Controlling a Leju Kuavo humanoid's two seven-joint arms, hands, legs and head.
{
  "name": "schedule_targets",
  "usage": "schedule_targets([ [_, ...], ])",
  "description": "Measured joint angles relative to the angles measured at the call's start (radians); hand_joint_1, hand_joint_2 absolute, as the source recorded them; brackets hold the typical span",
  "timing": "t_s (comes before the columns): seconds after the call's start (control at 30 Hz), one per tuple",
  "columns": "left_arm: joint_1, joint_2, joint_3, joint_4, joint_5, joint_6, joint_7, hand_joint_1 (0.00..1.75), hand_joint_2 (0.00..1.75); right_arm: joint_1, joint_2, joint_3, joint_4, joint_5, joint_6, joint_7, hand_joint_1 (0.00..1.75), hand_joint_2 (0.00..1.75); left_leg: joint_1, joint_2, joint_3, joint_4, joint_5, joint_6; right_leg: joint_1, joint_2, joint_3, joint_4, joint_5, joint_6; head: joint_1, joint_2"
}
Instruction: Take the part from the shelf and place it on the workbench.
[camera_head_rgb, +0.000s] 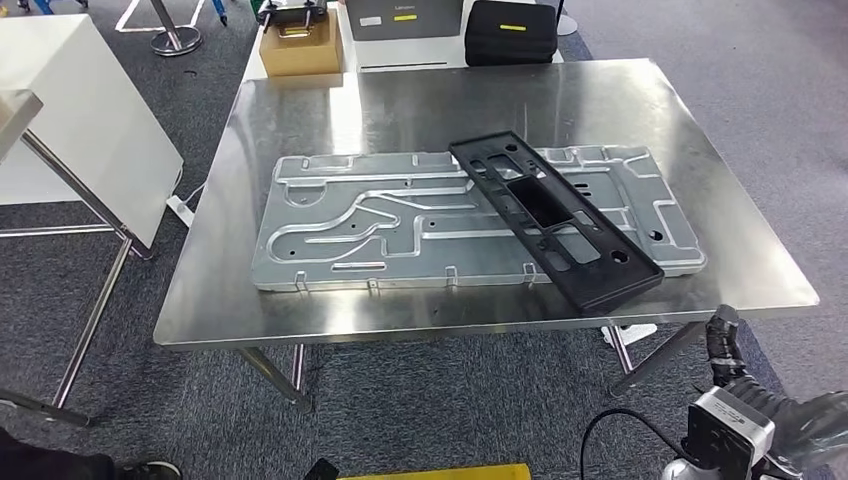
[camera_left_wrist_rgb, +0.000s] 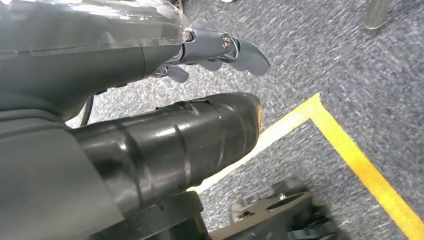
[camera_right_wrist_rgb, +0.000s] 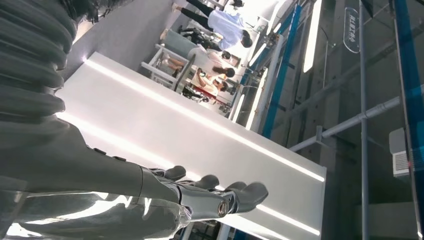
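- Black plastic frame part (camera_head_rgb: 553, 220) lies diagonally on the stamped metal panel (camera_head_rgb: 400, 220), on the steel workbench (camera_head_rgb: 480, 100).
- Left hand (camera_left_wrist_rgb: 165, 100) hangs over grey carpet (camera_left_wrist_rgb: 350, 60) by yellow floor tape (camera_left_wrist_rgb: 360, 165); fingers spread, empty.
- Right hand (camera_right_wrist_rgb: 165, 195) empty, fingers extended and apart.
- Cardboard box (camera_head_rgb: 300, 45) and black case (camera_head_rgb: 510, 32) beyond the far edge.

1. the head view looks forward and down from high on the robot onto the shiny steel workbench (camera_head_rgb: 700, 150) and the grey carpet floor (camera_head_rgb: 780, 80).
2. the left wrist view sits close behind the left hand (camera_left_wrist_rgb: 150, 100), facing down at carpet crossed by a yellow floor line (camera_left_wrist_rgb: 360, 160).
3. the right wrist view sits close behind the right hand (camera_right_wrist_rgb: 200, 192), tilted up towards a white panel (camera_right_wrist_rgb: 200, 135) and distant people (camera_right_wrist_rgb: 220, 30).
4. the head and left wrist views share the carpet.
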Motion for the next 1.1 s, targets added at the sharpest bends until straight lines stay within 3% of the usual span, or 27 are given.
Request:
schedule_targets([
  [0.03,0.0,0.0,0.0,0.0,0.001,0.0,0.0,0.0,0.0,0.0,0.001,0.0,0.002,0.0,0.0,0.0,0.0,1.75,0.001,0.0,-0.018,0.059,-0.029,-0.003,0.002,-0.001,-0.01,0.002,0.006,-0.001,0.0,0.0],
  [0.07,0.0,0.0,0.0,0.0,0.001,0.0,0.001,0.0,0.0,0.0,0.001,0.0,0.003,0.0,0.0,0.001,0.0,1.75,0.002,0.0,-0.024,0.095,-0.04,-0.005,0.003,-0.002,-0.021,0.004,0.013,-0.001,0.0,0.0],
  [0.1,0.0,0.001,0.0,0.0,0.002,0.0,0.001,0.0,0.0,0.001,0.001,0.0,0.004,0.003,0.0,0.005,0.0,1.75,0.003,0.0,-0.013,0.097,-0.03,-0.006,0.003,-0.002,-0.031,0.006,0.019,0.0,0.0,0.0],
  [0.17,0.0,0.001,0.0,0.0,0.003,0.0,0.002,0.0,0.0,0.001,0.001,0.0,0.006,0.007,0.0,0.01,0.0,1.75,0.004,0.0,0.064,-0.007,0.026,-0.005,0.002,-0.002,-0.049,0.012,0.03,0.006,0.0,0.0],
  [0.23,-0.002,0.001,-0.001,0.0,0.005,0.0,0.002,0.0,0.0,0.001,0.002,0.0,0.007,0.005,0.0,0.006,0.0,1.75,0.002,-0.001,0.148,-0.14,0.053,0.001,0.003,-0.002,-0.06,0.018,0.041,0.016,0.0,0.0],
  [0.3,-0.002,0.001,-0.001,0.0,0.007,0.0,0.002,0.0,0.0,0.0,0.002,0.0,0.009,0.001,0.0,0.001,0.0,1.75,-0.002,-0.002,0.169,-0.188,0.051,0.009,0.005,-0.002,-0.064,0.019,0.053,0.03,0.001,0.0],
  [0.37,0.0,0.001,-0.002,0.0,0.009,0.0,0.002,0.0,0.0,0.0,0.002,0.0,0.011,-0.001,0.0,0.0,0.0,1.75,-0.002,0.0,0.155,-0.19,0.065,0.023,0.003,-0.002,-0.067,0.019,0.062,0.044,0.001,0.0],
  [0.43,-0.001,0.001,-0.002,0.0,0.009,0.0,0.003,0.0,0.0,0.001,0.002,0.0,0.013,-0.002,0.0,0.0,0.0,1.75,0.0,0.004,0.139,-0.193,0.085,0.042,0.001,0.001,-0.083,0.054,0.016,0.054,0.001,0.0],
  [0.5,-0.001,0.001,-0.002,0.0,0.009,0.0,0.003,0.0,0.0,0.001,0.002,0.0,0.016,-0.003,0.0,0.0,0.0,1.75,-0.002,0.007,0.116,-0.193,0.105,0.054,0.0,0.003,-0.117,0.16,-0.081,0.06,0.001,0.0],
  [0.53,-0.001,0.001,-0.002,0.0,0.01,0.0,0.003,0.0,0.0,0.002,0.002,0.0,0.017,-0.003,0.0,0.0,0.0,1.75,-0.004,0.008,0.103,-0.191,0.116,0.057,0.0,0.003,-0.133,0.223,-0.118,0.062,0.001,0.0],
  [0.57,0.0,0.001,-0.002,0.0,0.01,0.0,0.003,0.0,0.0,0.003,0.002,0.0,0.018,-0.003,0.0,0.0,0.0,1.75,-0.006,0.009,0.089,-0.189,0.126,0.057,0.001,0.003,-0.139,0.271,-0.135,0.063,0.001,0.0],
  [0.6,0.001,0.001,-0.002,0.0,0.01,0.0,0.003,0.0,0.0,0.004,0.002,0.0,0.02,-0.003,0.0,0.0,0.0,1.75,-0.008,0.009,0.074,-0.187,0.135,0.057,0.001,0.003,-0.13,0.29,-0.129,0.062,0.001,0.0],
  [0.63,0.001,0.001,-0.002,0.0,0.01,0.0,0.003,0.0,0.0,0.004,0.002,0.0,0.02,-0.003,0.0,0.0,0.0,1.75,-0.01,0.01,0.06,-0.184,0.143,0.057,0.002,0.003,-0.103,0.271,-0.108,0.059,0.001,0.0],
  [0.7,0.002,0.0,-0.002,0.0,0.01,0.0,0.003,0.0,0.0,0.004,0.002,0.0,0.021,-0.003,0.0,0.0,0.0,1.75,-0.013,0.009,0.039,-0.178,0.156,0.055,0.008,0.004,-0.005,0.144,-0.069,0.043,0.001,0.0],
  [0.77,0.002,0.0,-0.002,0.0,0.011,0.0,0.003,0.0,0.0,0.004,0.002,0.0,0.021,-0.003,-0.001,0.0,0.0,1.75,-0.015,0.008,0.03,-0.176,0.17,0.047,0.018,0.004,0.075,0.021,-0.065,0.026,0.001,0.0],
  [0.8,0.001,0.0,-0.002,0.0,0.011,0.0,0.003,0.0,0.0,0.004,0.002,0.0,0.021,-0.003,-0.001,-0.001,0.0,1.75,-0.014,0.009,0.028,-0.177,0.177,0.042,0.022,0.005,0.09,-0.009,-0.069,0.02,0.001,0.0],
  [0.87,0.002,0.0,-0.002,0.0,0.011,0.0,0.003,0.0,0.0,0.004,0.002,0.0,0.021,-0.003,-0.001,-0.001,0.0,1.75,-0.012,0.009,0.026,-0.181,0.19,0.028,0.023,0.004,0.085,-0.023,-0.052,0.011,0.001,0.0],
  [0.9,0.002,0.0,-0.002,0.0,0.011,0.0,0.003,0.0,0.0,0.003,0.003,0.0,0.021,-0.003,-0.001,-0.001,0.0,1.75,-0.011,0.008,0.021,-0.177,0.182,0.022,0.02,0.002,0.08,-0.03,-0.04,0.005,0.001,0.0],
  [0.93,0.003,0.0,-0.002,0.0,0.011,0.0,0.003,0.0,0.0,0.004,0.004,0.0,0.022,-0.003,-0.001,-0.001,0.0,1.75,-0.011,0.007,0.013,-0.159,0.155,0.015,0.016,0.0,0.071,-0.037,-0.027,-0.002,0.0,0.0],
  [1.03,0.005,0.001,-0.002,0.0,0.012,0.0,0.003,0.0,0.0,0.006,0.005,0.0,0.023,-0.003,0.0,-0.001,0.0,1.75,-0.003,0.005,-0.028,-0.009,0.013,-0.003,0.013,-0.005,0.029,-0.042,0.01,-0.013,-0.003,0.0],
  [1.07,0.005,0.001,-0.002,0.0,0.012,0.0,0.003,0.0,0.0,0.006,0.005,0.0,0.024,-0.003,0.0,-0.001,0.0,1.75,0.0,0.005,-0.035,0.045,-0.013,-0.008,0.012,-0.006,0.014,-0.04,0.021,-0.012,-0.003,0.0],
  [1.1,0.005,0.002,-0.002,0.0,0.012,0.0,0.003,0.0,0.0,0.007,0.005,0.0,0.025,-0.002,0.0,-0.001,0.0,1.75,0.003,0.005,-0.031,0.079,-0.013,-0.013,0.011,-0.007,-0.003,-0.037,0.032,-0.009,-0.003,0.0],
])
